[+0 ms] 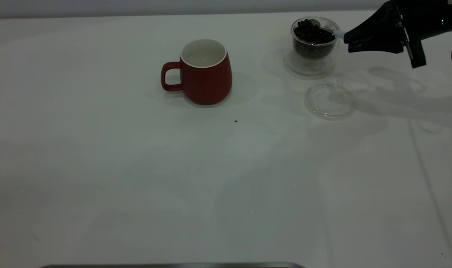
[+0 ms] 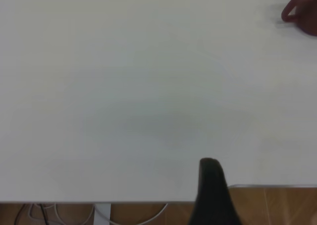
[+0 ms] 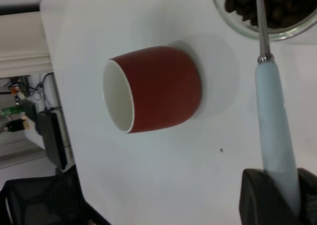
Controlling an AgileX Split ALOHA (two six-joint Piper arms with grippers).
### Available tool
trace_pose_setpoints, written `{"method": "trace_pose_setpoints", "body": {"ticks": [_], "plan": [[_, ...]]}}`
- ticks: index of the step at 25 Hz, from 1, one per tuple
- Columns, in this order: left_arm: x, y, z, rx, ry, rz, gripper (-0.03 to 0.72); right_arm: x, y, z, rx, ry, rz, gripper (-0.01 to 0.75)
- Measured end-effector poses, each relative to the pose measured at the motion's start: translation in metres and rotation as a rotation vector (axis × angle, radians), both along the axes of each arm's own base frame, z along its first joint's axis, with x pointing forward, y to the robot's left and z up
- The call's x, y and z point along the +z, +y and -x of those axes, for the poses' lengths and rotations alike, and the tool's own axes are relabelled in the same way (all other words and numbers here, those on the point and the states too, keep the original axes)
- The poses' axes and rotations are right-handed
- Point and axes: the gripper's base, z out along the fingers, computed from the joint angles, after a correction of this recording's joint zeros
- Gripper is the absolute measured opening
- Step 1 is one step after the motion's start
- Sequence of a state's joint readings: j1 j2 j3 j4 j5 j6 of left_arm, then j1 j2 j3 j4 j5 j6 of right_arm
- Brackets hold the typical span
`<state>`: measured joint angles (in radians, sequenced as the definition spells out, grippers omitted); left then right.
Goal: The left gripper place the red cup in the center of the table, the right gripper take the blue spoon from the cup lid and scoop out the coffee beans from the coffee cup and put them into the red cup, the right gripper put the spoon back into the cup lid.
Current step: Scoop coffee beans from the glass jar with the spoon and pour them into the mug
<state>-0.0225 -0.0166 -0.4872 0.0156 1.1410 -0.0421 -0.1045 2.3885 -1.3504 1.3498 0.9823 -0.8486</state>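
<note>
The red cup point(image 1: 205, 72) stands upright and empty near the table's point(image 1: 136, 178) far middle, handle to the left; it also shows in the right wrist view point(image 3: 158, 88) and at the edge of the left wrist view point(image 2: 303, 13). The coffee cup point(image 1: 314, 44) holds the coffee beans point(image 1: 312, 34) at the far right. My right gripper point(image 1: 348, 41) is shut on the blue spoon's point(image 3: 275, 121) handle, its metal bowl in the beans point(image 3: 267, 4). The cup lid point(image 1: 329, 99) lies empty in front of the coffee cup. One finger of the left gripper point(image 2: 212, 185) shows over the table's edge.
A few dark specks lie on the table, one point(image 1: 236, 121) in front of the red cup. A clear saucer point(image 1: 309, 67) sits under the coffee cup. A grey strip point(image 1: 173, 265) runs along the near edge.
</note>
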Motion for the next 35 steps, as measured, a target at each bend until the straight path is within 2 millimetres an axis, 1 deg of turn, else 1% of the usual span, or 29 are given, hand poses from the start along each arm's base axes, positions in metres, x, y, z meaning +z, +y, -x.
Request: {"method": "trace_pose_setpoints", "body": {"ticks": [11, 18, 22, 27, 29, 35], "plan": [[0.000, 0.000, 0.000, -0.002, 0.000, -0.003, 0.587, 0.001, -0.014, 0.002, -0.014, 0.014, -0.093, 0.110], [0.000, 0.000, 0.000, -0.002, 0.000, -0.002, 0.587, 0.006, -0.014, 0.004, 0.012, 0.007, -0.152, 0.110], [0.000, 0.000, 0.000, -0.002, 0.000, -0.002, 0.587, 0.007, -0.009, 0.003, 0.013, -0.009, -0.159, 0.110], [0.000, 0.000, 0.000, -0.001, 0.000, -0.001, 0.587, 0.007, 0.008, 0.004, 0.054, -0.011, -0.160, 0.110], [0.000, 0.000, 0.000, -0.001, 0.000, -0.001, 0.587, 0.007, 0.018, 0.005, 0.073, -0.010, -0.165, 0.110], [0.000, 0.000, 0.000, -0.001, 0.000, -0.001, 0.587, 0.008, 0.057, 0.010, 0.151, -0.006, -0.177, 0.110]]}}
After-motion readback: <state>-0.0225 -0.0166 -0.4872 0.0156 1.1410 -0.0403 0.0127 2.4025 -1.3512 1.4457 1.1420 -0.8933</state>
